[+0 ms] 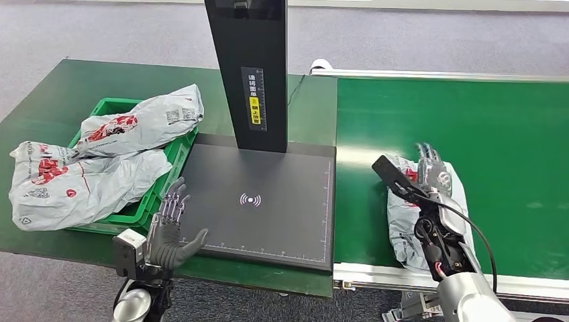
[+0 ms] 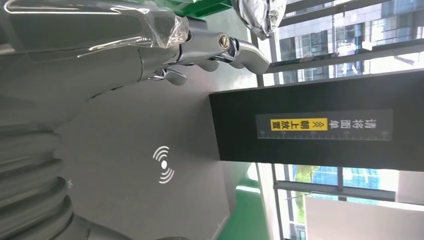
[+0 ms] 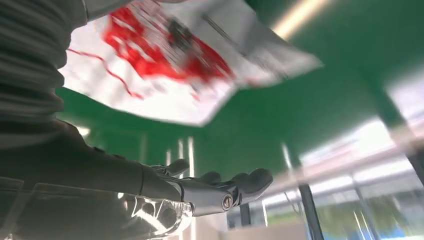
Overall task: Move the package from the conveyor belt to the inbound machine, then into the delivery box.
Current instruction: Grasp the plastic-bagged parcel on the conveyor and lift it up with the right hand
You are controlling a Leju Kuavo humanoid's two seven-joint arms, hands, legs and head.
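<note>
While the right hand [image 1: 433, 176] hangs with fingers spread just over a grey package [image 1: 406, 215] printed in red, that package lies flat on the green conveyor belt [image 1: 496, 154] directly beneath the palm; whether they touch I cannot tell. The left hand [image 1: 171, 231], fingers apart and holding nothing, hovers at the near corner of the dark inbound machine [image 1: 268, 201], with the green delivery box [image 1: 144, 204] of packages just beside it.

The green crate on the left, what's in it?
Two grey plastic mail bags with red print fill the green crate: one bag lies across its top, another hangs over its near left edge. Anything underneath them is covered.
</note>
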